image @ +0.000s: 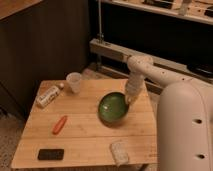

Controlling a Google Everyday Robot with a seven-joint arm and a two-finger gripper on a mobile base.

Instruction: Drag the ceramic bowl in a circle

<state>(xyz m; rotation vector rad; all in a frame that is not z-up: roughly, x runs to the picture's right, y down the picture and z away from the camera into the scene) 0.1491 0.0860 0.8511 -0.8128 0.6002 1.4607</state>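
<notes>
Gripper (131,98) sat low at right rim of ceramic bowl (111,109) — whether it was apart or clamped on rim could not be told. Bowl lay right of centre on counter (85,137), near right edge, well apart from cup (74,81) and orange-red stick (59,124). Step judged: mid-drag around circle. Good execution likely needed steady contact at rim, slow even arc, bowl flat on counter — path inboard of counter edge, clear of white packet (119,151) in front.
</notes>
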